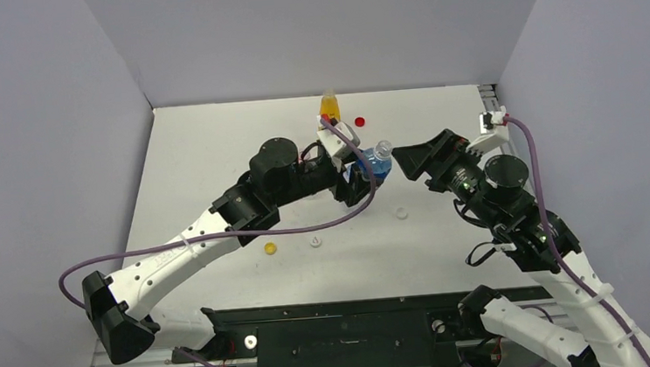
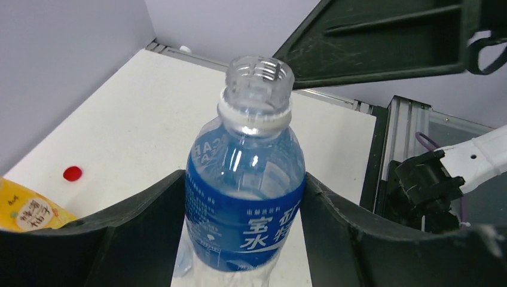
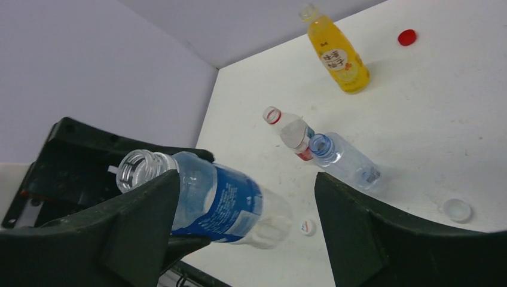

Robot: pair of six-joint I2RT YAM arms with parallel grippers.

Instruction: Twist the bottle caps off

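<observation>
My left gripper (image 1: 363, 177) is shut on the blue-label bottle (image 1: 378, 159) and holds it tilted above the table. Its neck (image 2: 259, 78) is open, with no cap. My right gripper (image 1: 400, 155) is open and empty, just right of that neck; the bottle (image 3: 215, 200) lies between and beyond its fingers (image 3: 137, 221). The yellow-orange bottle (image 3: 338, 54), the red-white label bottle (image 3: 293, 133) and the plain clear bottle (image 3: 347, 160) stand uncapped. On the table lie a red cap (image 1: 360, 121), a yellow cap (image 1: 270, 247) and two white caps (image 1: 314, 239) (image 1: 402, 213).
The white table (image 1: 214, 157) is walled at the back and left, with a metal rail (image 1: 488, 96) at its right edge. The left arm hides the red-white and plain clear bottles in the top view. The black base bar (image 1: 359, 325) runs along the near edge.
</observation>
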